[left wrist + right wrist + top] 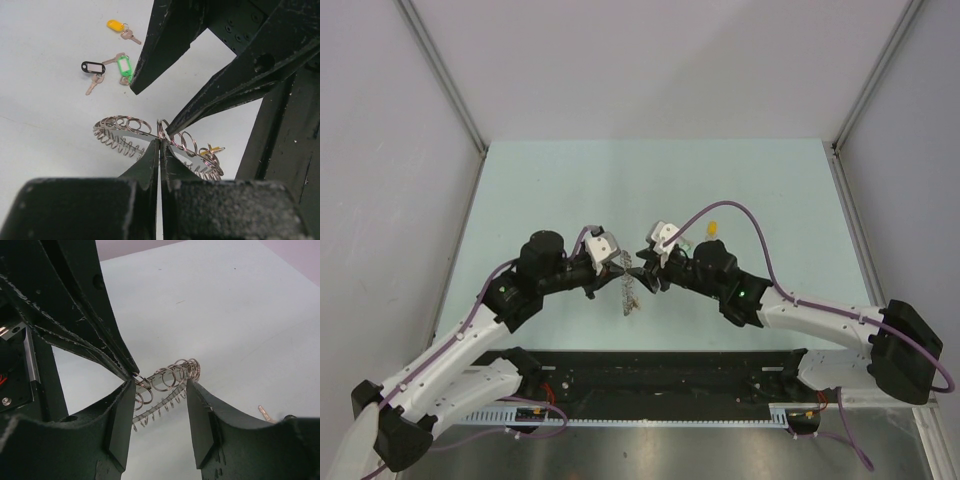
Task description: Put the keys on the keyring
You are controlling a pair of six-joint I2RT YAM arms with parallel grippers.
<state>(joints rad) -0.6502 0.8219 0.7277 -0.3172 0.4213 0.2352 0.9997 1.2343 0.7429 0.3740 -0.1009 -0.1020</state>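
Note:
The keyring (pixel 630 291) is a large silver ring with many small wire loops along its rim. My left gripper (pixel 618 268) is shut on its rim and holds it on edge above the table; the left wrist view shows the pinch (pixel 160 145) on the keyring (pixel 120 131). My right gripper (pixel 646 270) is open, one fingertip touching a loop. In the right wrist view the keyring (pixel 175 375) lies between its open fingers (pixel 122 425). Loose keys lie on the table: yellow (pixel 116 25), black (pixel 93 67), green (pixel 123 66). A small yellowish piece (pixel 214 148) shows at the ring's right end.
The yellow key (pixel 713 228) lies just beyond the right wrist on the pale green table (pixel 770 190). Another key's tip (pixel 265 413) shows beside the right finger. Grey walls enclose the table; a black rail (pixel 660 375) runs along the near edge.

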